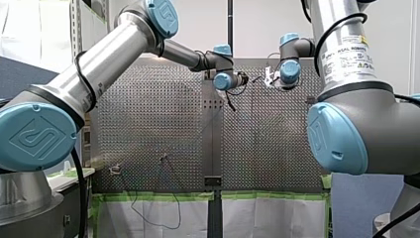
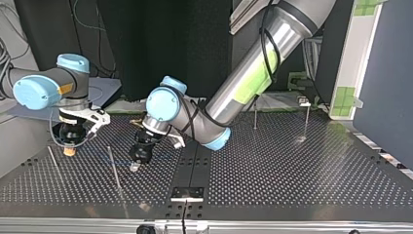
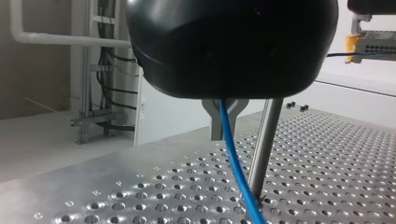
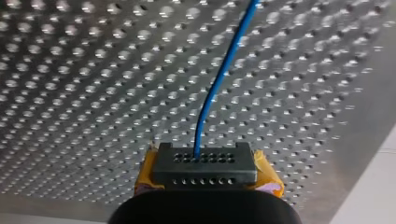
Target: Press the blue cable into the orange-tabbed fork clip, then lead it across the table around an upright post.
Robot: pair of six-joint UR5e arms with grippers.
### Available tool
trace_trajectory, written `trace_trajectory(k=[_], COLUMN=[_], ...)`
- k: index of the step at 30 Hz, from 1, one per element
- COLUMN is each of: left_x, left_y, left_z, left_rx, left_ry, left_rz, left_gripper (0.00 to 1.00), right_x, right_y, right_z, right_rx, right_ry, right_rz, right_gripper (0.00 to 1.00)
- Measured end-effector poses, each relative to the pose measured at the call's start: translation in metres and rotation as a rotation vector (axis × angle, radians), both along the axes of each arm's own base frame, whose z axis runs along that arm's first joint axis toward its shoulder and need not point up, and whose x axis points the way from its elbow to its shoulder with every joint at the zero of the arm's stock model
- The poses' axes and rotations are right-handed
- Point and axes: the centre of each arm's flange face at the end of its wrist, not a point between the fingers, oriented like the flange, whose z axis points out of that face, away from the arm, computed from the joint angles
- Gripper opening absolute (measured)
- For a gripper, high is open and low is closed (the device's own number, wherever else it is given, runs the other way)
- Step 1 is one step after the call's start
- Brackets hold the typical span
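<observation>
My left gripper (image 3: 224, 114), black with metal fingers, is shut on the blue cable (image 3: 236, 172), which runs down from its fingers to the perforated plate. An upright metal post (image 3: 262, 149) stands right beside those fingers. In the right wrist view my right gripper (image 4: 205, 163) is shut on a black perforated block (image 4: 205, 173) at the cable's end, clamped between yellow pads (image 4: 267, 179). The blue cable (image 4: 219, 79) leads away from the block over the plate. In the top view my left gripper (image 2: 138, 160) hangs low near a thin post (image 2: 115, 168), and my right gripper (image 2: 69, 146) is further toward that view's left. I cannot make out the fork clip.
More upright posts stand at the top view's far left (image 2: 52, 161) and toward its back right (image 2: 255, 114), (image 2: 306, 122). A dark seam strip (image 2: 187, 192) splits the perforated table (image 2: 292, 180). In the front view a small fixture (image 1: 115, 169) sits near the table's lower edge.
</observation>
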Motion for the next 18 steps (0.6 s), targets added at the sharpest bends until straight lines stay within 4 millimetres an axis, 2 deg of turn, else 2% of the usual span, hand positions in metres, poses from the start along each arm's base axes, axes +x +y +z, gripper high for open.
trace_trajectory(k=[1, 2, 3, 4, 5, 7, 10, 11, 12, 14, 15, 16, 17, 18], left_x=[0.000, -0.001, -0.001, -0.002, -0.002, -0.003, -0.005, -0.005, -0.005, -0.005, -0.005, -0.005, -0.005, -0.005], left_y=[0.000, -0.001, -0.001, -0.001, -0.001, -0.002, -0.002, -0.002, -0.002, -0.001, -0.001, -0.001, -0.001, 0.000], left_z=[0.000, 0.000, -0.001, -0.001, -0.001, -0.002, -0.003, -0.004, -0.004, -0.004, -0.004, -0.004, -0.004, -0.005], left_rx=[0.005, 0.010, 0.015, 0.019, 0.025, 0.036, 0.054, 0.060, 0.063, 0.068, 0.069, 0.070, 0.071, 0.073], left_ry=[-0.002, -0.003, -0.003, -0.003, -0.002, -0.003, 0.000, 0.000, 0.000, 0.000, 0.000, 0.000, 0.001, 0.002], left_rz=[0.001, 0.001, 0.001, 0.002, 0.002, 0.000, -0.002, 0.000, 0.001, 0.006, 0.008, 0.011, 0.015, 0.019], left_gripper=[0.02, 0.11, 0.11, 0.20, 0.26, 0.30, 0.30, 0.35, 0.35, 0.50, 0.50, 0.56, 0.65, 0.65], right_x=[0.000, 0.000, 0.000, -0.001, 0.000, 0.000, -0.001, -0.001, -0.001, -0.002, -0.002, -0.003, -0.003, -0.004], right_y=[0.000, 0.000, 0.001, 0.001, 0.001, 0.000, 0.000, 0.000, 0.000, 0.000, 0.000, 0.000, 0.001, 0.001], right_z=[-0.003, -0.007, -0.013, -0.017, -0.022, -0.035, -0.058, -0.065, -0.075, -0.089, -0.098, -0.106, -0.113, -0.121], right_rx=[0.002, 0.005, 0.009, 0.012, 0.016, 0.027, 0.052, 0.061, 0.074, 0.092, 0.104, 0.112, 0.118, 0.126], right_ry=[-0.001, -0.003, -0.005, -0.007, -0.009, -0.012, -0.012, -0.010, -0.007, -0.002, 0.000, 0.001, 0.001, 0.001], right_rz=[-0.001, -0.001, -0.002, -0.003, -0.003, -0.004, -0.007, -0.009, -0.013, -0.019, -0.022, -0.024, -0.026, -0.029], right_gripper=[0.00, 0.00, 0.00, 0.00, 0.00, 0.00, 0.00, 0.00, 0.00, 0.00, 0.00, 0.00, 0.00, 0.00])
